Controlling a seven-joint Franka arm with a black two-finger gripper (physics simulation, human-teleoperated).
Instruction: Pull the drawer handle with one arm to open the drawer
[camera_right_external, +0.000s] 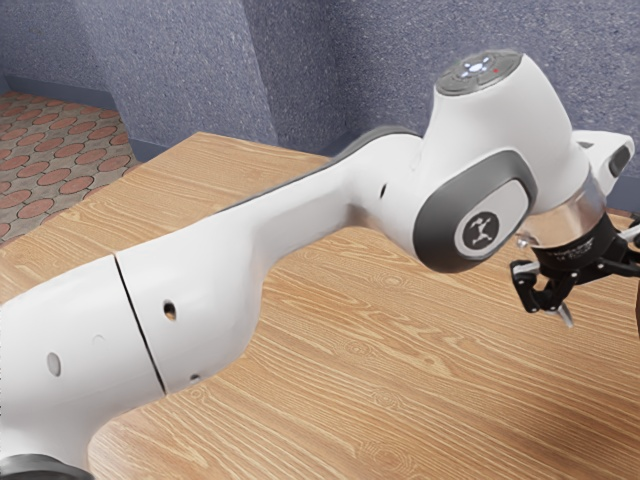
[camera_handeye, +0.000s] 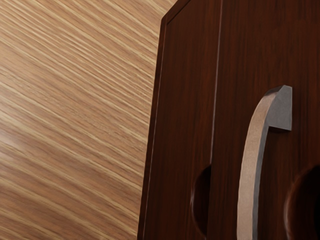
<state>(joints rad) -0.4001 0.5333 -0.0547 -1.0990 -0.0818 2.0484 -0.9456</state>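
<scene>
End effector (camera_right_external: 548, 298) over table (camera_right_external: 400, 380), drawer handle (camera_handeye: 252, 165) ahead (dark wood front (camera_handeye: 185, 125))

A wood-grain table (camera_right_external: 400, 400) lies under the pincer (camera_right_external: 548, 305). A speckled blue-grey wall (camera_right_external: 250, 60) stands behind it, red-patterned floor tiles (camera_right_external: 50, 150) well away.

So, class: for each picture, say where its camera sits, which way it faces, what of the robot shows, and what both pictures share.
Exterior view: at the arm's side, above the table, facing across it toward the blue-grey walls; the white arm and black gripper show.
Wrist view: on the arm's hand, facing the dark drawer front and its grey handle close up.
Shared: the light wooden table.
</scene>
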